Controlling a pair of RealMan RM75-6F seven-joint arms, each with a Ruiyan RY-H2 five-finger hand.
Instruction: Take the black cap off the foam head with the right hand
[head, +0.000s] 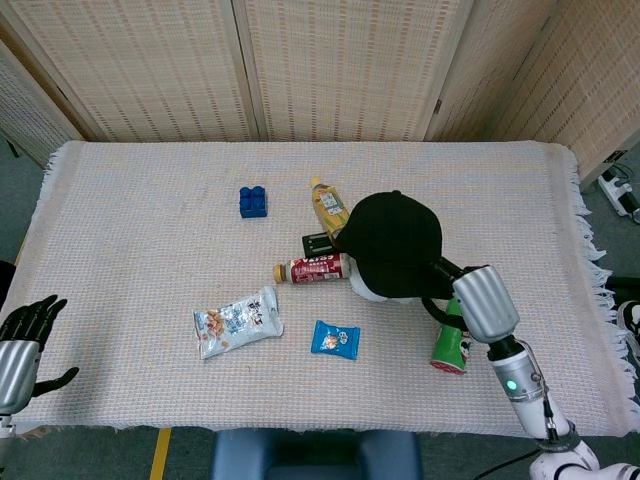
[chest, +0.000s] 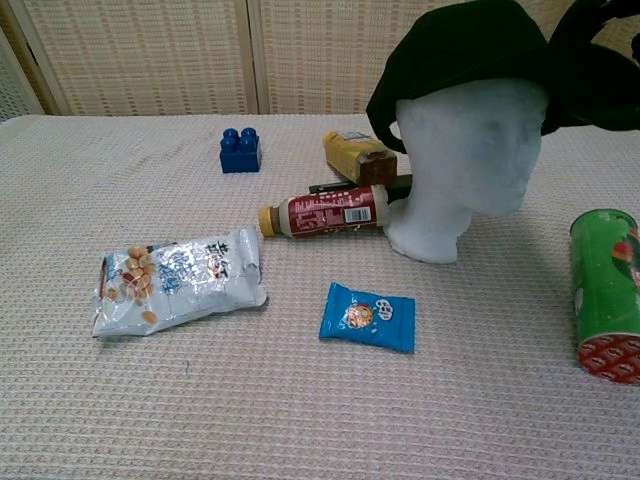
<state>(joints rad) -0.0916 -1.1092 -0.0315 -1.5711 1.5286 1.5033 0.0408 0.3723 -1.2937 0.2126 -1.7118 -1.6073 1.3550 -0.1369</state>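
Lifting the cap (head: 395, 240) cleanly off the foam head (chest: 470, 160) calls for a firm hold on the brim, then a pull up and forward so that the light head is not dragged over with it. The head stands upright near the middle of the table (head: 130, 200), with the cap seated over its crown and the brim jutting toward the robot's right. A green can (chest: 605, 290) lies on its side just beside the head on that side, and a red bottle (head: 315, 269) lies against the base on the other; both could get knocked if the head tips, so the motion should be more vertical than sideways. The right hand (head: 470, 295) is at the brim, above the can, its dark fingers reaching to the brim's edge; whether they have closed on the brim or only touch it I cannot tell, since dark fingers merge with dark fabric in both views. The left hand (head: 22, 340) rests at the table's near corner, fingers spread, holding nothing.
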